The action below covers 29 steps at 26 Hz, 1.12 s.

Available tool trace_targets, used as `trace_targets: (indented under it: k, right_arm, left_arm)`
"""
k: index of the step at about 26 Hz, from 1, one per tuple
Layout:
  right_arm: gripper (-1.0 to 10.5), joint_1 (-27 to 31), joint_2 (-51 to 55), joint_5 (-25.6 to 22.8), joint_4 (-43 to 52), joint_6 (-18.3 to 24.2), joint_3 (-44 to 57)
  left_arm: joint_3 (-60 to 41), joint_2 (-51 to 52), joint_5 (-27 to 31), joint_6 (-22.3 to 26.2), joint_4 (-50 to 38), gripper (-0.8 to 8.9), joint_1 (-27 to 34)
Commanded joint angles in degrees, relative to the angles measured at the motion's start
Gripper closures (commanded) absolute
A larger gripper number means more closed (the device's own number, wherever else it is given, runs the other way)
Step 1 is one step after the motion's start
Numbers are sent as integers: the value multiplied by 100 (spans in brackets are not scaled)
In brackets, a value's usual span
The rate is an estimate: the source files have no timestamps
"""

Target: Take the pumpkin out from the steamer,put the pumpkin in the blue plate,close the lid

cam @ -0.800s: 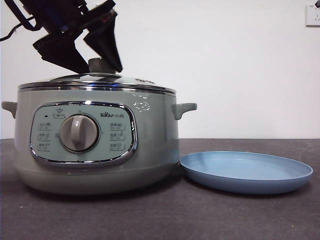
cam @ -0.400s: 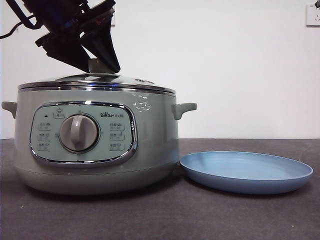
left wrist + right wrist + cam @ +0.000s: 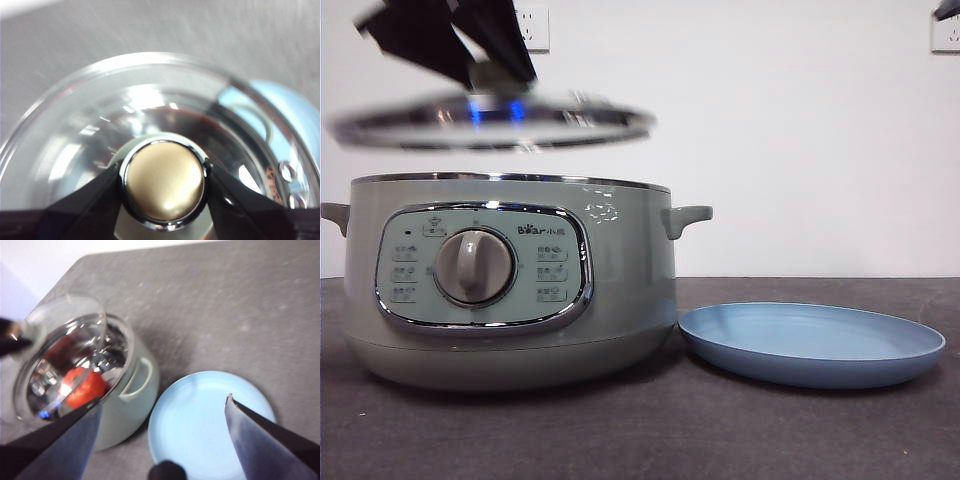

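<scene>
Above the large round sage-green steamer (image 3: pixel 510 280), the domed glass lid (image 3: pixel 490 120) with its chrome rim hangs clear of the pot, level and motion-blurred in the front view. The left gripper (image 3: pixel 162 182) has its black jaws clamped on either side of the lid's squat knob (image 3: pixel 164 181), whose top looks brushed gold inside a chrome ring. Through the glass, the right wrist view shows the small orange-red pumpkin (image 3: pixel 84 386) sitting inside the steamer; its stem is too blurred to make out. Just beside the steamer lies the wide matte light-blue plate (image 3: pixel 812 343), bare. The right gripper (image 3: pixel 160 432) hovers high over the plate, jaws spread wide apart.
</scene>
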<state>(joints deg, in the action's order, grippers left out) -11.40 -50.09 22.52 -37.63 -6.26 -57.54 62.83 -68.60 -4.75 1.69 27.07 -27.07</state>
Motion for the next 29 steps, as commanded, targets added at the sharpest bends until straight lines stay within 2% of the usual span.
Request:
trace_targets:
  k: [1,6,9,13,22,25,29]
  right_arm:
    - [535,-245,-157,4,120,-46,-20]
    - [516,-835,-592,-17,339,-44,-131]
    - [447,-1215,-979,-85,374,-20,-339]
    - [434,-1672,-1598,-299,295,149,-809]
    - [373,-2601,-3246,-636,-455,743,-2546]
    - [373,-2887,-3950,-938,-1045,977,-3383]
    - [373,-3268,-5060,-1106,-1862,1137,-4568]
  left_arm:
    - [142,428,326,9,-116,822,2]
    - [142,1207,1016,59,264,822,2]
    - [142,1681,1488,153,564,822,2]
    - [142,2271,2070,157,962,822,2]
    - [142,3460,3311,157,1755,822,2]
    - [142,3755,3630,155,2074,822,2]
    - [142,3853,3917,155,2459,822,2]
